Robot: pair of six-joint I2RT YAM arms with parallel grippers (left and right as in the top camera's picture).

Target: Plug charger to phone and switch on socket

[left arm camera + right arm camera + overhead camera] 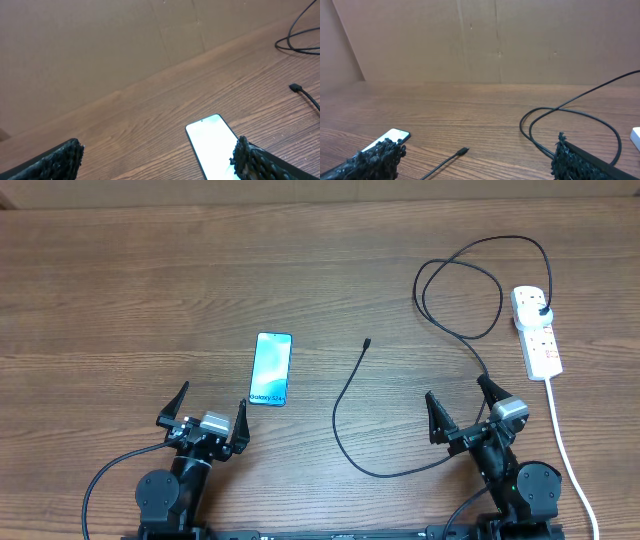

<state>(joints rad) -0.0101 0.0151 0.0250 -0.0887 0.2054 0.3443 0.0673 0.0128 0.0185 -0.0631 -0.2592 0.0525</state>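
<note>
The phone (271, 368) lies flat on the table with its light blue screen up, and also shows in the left wrist view (212, 145) and the right wrist view (390, 137). The charger's thin black cable (345, 395) loops across the table, its free connector tip (367, 341) lying to the right of the phone; the tip shows in the left wrist view (295, 88) and the right wrist view (462, 150). Its black plug (541, 311) sits in the white socket strip (536, 330) at the far right. My left gripper (205, 412) is open and empty just near of the phone. My right gripper (462, 406) is open and empty.
The socket's white cord (565, 450) runs down the right side past my right arm. A brown board wall (480, 40) stands behind the wooden table. The cable makes big loops (460, 300) left of the socket.
</note>
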